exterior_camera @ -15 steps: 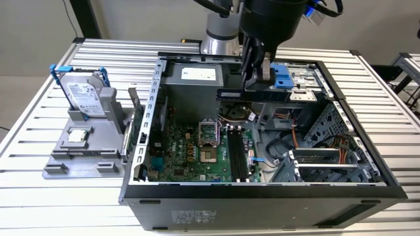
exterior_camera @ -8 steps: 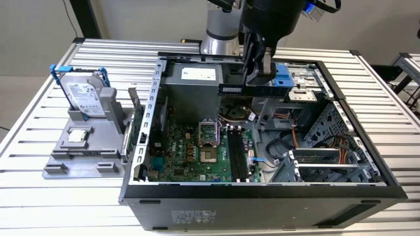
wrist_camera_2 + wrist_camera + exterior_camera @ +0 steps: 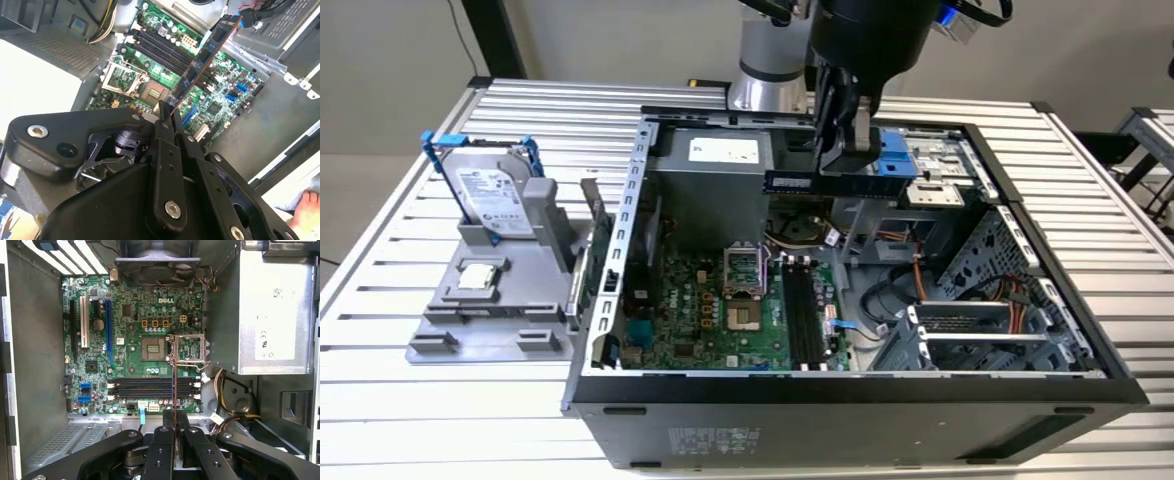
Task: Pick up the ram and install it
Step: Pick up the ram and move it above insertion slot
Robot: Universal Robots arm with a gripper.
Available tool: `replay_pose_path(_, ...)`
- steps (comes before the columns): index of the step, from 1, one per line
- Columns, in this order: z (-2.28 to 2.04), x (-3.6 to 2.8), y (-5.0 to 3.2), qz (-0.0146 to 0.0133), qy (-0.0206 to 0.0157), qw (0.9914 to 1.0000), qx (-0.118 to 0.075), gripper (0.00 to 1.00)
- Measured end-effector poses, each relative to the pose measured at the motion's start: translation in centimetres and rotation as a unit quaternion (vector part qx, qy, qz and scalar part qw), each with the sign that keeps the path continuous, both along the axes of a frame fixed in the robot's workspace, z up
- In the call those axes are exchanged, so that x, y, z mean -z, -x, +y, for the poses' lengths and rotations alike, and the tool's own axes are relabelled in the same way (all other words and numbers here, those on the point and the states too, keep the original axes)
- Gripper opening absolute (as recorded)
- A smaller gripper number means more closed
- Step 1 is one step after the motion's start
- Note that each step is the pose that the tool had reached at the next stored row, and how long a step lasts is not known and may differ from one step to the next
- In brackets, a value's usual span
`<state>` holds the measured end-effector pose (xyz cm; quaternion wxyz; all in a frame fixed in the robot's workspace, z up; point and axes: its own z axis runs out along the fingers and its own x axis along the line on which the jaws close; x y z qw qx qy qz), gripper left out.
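My gripper (image 3: pixel 849 160) is shut on the ram (image 3: pixel 835 183), a long narrow bluish board held level above the open computer case (image 3: pixel 854 385). In the second wrist view the ram (image 3: pixel 205 54) sticks out from between the fingers (image 3: pixel 161 116) over the green motherboard (image 3: pixel 220 107). In the first wrist view the ram (image 3: pixel 173 375) is seen edge-on as a thin line crossing the black memory slots (image 3: pixel 150 387), which lie well below it. In the exterior view those slots (image 3: pixel 802 312) sit to the right of the processor socket (image 3: pixel 740 275).
A grey power supply (image 3: pixel 714 190) fills the case's back corner, with cables (image 3: pixel 907 290) and a drive cage (image 3: pixel 981 335) on the exterior view's right. Outside the case, a grey stand (image 3: pixel 487 300) holds a silver hard drive (image 3: pixel 494 195) and a small square chip (image 3: pixel 480 275).
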<state>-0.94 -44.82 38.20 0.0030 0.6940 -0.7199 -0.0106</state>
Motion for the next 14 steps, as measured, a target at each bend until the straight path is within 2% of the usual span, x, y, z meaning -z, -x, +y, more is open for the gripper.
replay_pose_path(9, 0.0, 0.0, 0.0, -0.0002, -0.0004, 1.0, 0.001, 0.0)
replay_pose_path(14, 0.0, 0.0, 0.0, -0.0002, -0.0003, 0.99961, 0.028, 0.0)
